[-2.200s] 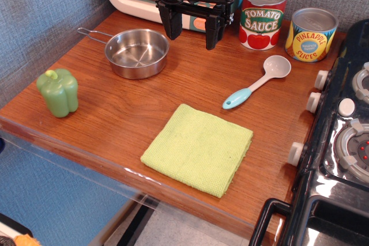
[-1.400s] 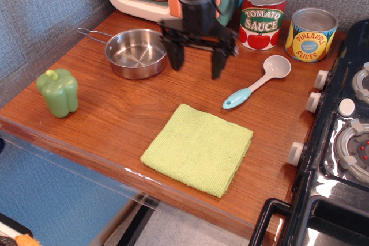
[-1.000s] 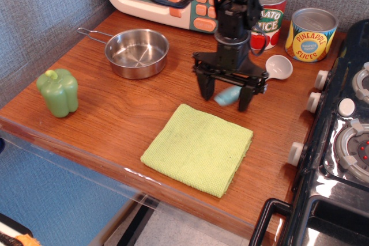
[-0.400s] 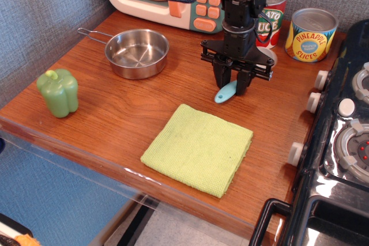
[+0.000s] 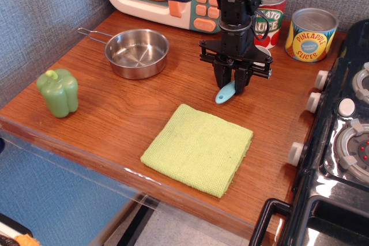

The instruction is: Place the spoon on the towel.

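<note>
Gripper (image 5: 232,84) pinching smooth plastic spoon (image 5: 225,93), woven square towel (image 5: 198,148) nearby

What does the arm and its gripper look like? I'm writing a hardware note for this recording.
The gripper is matte black: a wide horizontal crossbar with two short, flat fingers hanging below it. Above sits a blocky black wrist and arm, with black cables looping beside it. No markings or labels are legible.

"PINEAPPLE SLICES" on the yellow can (image 5: 311,34), partly hidden "UCE" on the red can (image 5: 268,15)
</note>
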`<state>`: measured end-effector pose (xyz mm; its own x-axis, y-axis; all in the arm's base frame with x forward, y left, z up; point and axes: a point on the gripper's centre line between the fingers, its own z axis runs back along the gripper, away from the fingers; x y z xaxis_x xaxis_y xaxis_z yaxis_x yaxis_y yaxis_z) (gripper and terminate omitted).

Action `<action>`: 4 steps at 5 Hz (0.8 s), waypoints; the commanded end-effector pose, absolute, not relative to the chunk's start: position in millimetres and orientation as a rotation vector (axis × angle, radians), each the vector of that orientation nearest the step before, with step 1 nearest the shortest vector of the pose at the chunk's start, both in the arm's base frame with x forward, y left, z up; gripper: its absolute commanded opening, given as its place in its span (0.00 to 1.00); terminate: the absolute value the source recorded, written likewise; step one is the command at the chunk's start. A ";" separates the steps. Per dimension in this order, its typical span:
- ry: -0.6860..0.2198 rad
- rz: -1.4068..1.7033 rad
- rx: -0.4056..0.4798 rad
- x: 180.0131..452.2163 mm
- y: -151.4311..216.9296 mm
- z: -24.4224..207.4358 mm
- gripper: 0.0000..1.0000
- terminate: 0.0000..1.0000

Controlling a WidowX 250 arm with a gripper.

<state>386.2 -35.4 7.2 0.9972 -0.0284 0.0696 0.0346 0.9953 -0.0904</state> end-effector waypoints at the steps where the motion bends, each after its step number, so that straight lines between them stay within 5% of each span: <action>1: -0.223 -0.088 -0.131 344.4 -55.7 88.4 0.00 0.00; 4: -0.134 -0.044 -0.083 263.8 -36.1 44.6 0.00 0.00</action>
